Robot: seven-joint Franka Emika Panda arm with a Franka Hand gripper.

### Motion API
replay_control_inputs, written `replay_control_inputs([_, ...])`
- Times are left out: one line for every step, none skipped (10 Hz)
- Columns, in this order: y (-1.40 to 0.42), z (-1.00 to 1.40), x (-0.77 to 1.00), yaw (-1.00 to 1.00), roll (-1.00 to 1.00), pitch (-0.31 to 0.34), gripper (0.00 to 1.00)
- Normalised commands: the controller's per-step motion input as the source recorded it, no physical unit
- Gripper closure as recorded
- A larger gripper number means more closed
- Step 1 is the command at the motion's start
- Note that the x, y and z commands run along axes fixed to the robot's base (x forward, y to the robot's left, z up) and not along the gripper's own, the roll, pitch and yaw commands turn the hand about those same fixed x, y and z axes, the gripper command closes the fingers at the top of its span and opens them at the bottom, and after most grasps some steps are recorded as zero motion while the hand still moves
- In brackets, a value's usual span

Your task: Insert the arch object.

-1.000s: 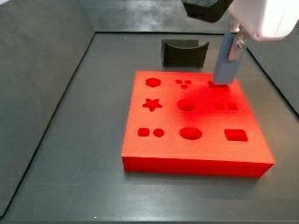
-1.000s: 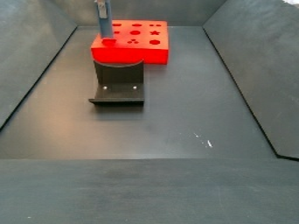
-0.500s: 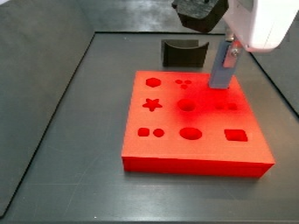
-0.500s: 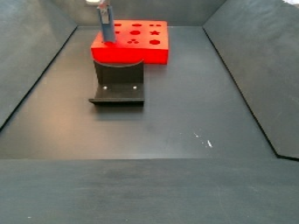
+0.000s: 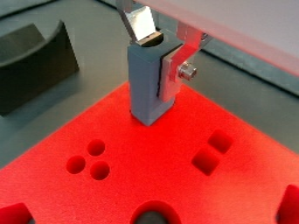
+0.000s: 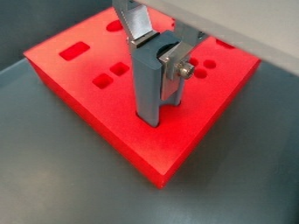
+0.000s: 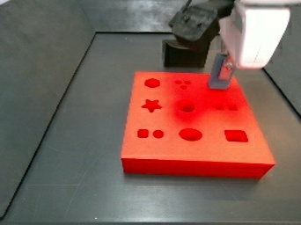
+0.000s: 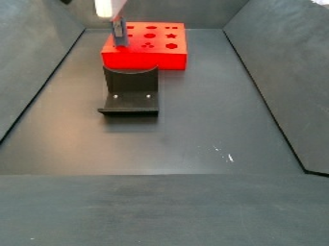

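Note:
My gripper (image 5: 149,66) is shut on the grey-blue arch object (image 5: 145,86), held upright with its curved notch running down its side, between the silver fingers. It also shows in a wrist view (image 6: 149,83). The piece's lower end is in a hole in the red block (image 5: 176,179) with shaped holes, near two small square holes (image 5: 212,149). In a side view the arch object (image 7: 219,72) is in the block's far right part (image 7: 194,123). In a side view the piece (image 8: 115,32) is partly above the block (image 8: 144,46).
The dark fixture (image 8: 130,92) stands on the floor in front of the block in a side view, and behind it in a side view (image 7: 182,51). It shows beside the block in a wrist view (image 5: 33,61). Dark grey floor and walls surround the block.
The gripper has lowered, carrying the arch object with it. The piece is now partly in a hole in the block.

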Motion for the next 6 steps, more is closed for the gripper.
replay_control_inputs([0.0,-0.36,0.0,-0.08,0.03,-0.04,1.0])
replay_control_inputs([0.0,-0.34,0.0,-0.08,0.04,-0.036,1.0])
replay_control_inputs([0.0,-0.32,-0.04,-0.06,0.04,-0.036,1.0])
replay_control_inputs([0.0,-0.27,-0.09,-0.05,0.04,-0.033,1.0])
replay_control_inputs([0.0,-0.13,-0.03,-0.03,0.02,0.0,1.0])
replay_control_inputs([0.0,0.0,0.0,0.0,0.0,0.0,1.0])
